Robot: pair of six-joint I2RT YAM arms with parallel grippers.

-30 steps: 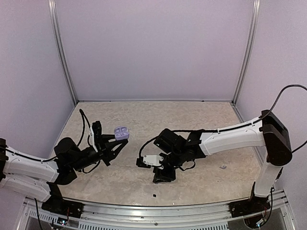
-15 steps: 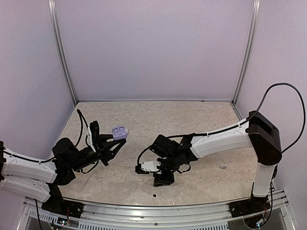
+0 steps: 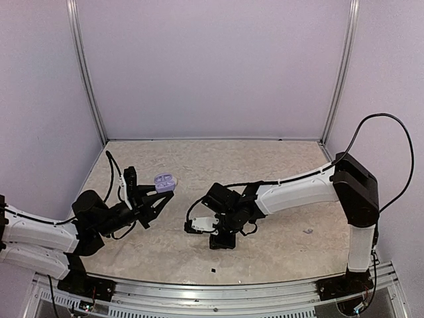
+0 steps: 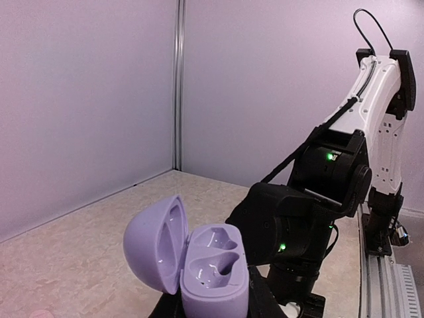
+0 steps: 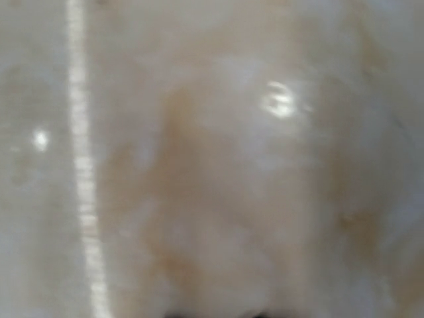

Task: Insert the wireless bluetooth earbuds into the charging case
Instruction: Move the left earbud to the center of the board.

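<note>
The left gripper (image 3: 161, 191) is clamped on the charging case (image 3: 164, 180) and holds it up off the table (image 3: 265, 162), with the lid (image 4: 154, 242) swung open to one side. In the left wrist view the case's base has two moulded wells, both showing their lilac floors. They face up and toward the right arm (image 4: 318, 192), which fills the view just beyond the case. To the right of the case and lower, the right gripper (image 3: 222, 240) points straight down with its tip at the table top. Whether its fingers are spread or closed I cannot tell: the overhead view shows only a dark block, and the right wrist view is a blur of marbled surface very close to the lens. Well to the right of the case, past the right gripper, a tiny pale object that looks like one of the wireless bluetooth earbuds (image 3: 308, 230) lies on the table, too small to make out further. A small black speck (image 3: 212, 270) lies nearer the arm bases than the case.
</note>
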